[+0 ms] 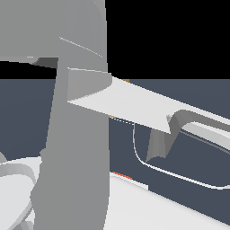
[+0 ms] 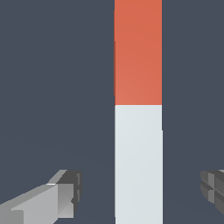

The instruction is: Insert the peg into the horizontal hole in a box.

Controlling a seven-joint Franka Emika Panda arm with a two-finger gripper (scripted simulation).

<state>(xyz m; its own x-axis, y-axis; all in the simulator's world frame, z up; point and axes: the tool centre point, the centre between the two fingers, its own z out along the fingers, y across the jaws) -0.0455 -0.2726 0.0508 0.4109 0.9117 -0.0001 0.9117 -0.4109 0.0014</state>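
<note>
So the wrist view looked straight down on the peg (image 2: 138, 111), lying flat on the dark desk (image 2: 52, 87). One half was orange-red, the other whitish. The gripper (image 2: 140, 192) had its jaws spread wide, one finger (image 2: 65, 190) on each side of the whitish half, both clear of it, nothing pinched. The exterior view was mostly blocked by the grey arm (image 1: 76, 148); only a sliver of the peg (image 1: 122, 175) peeked out beside it. A tiny tan bit near the arm might've been the box, couldn't tell. Hole wasn't visible.
</note>
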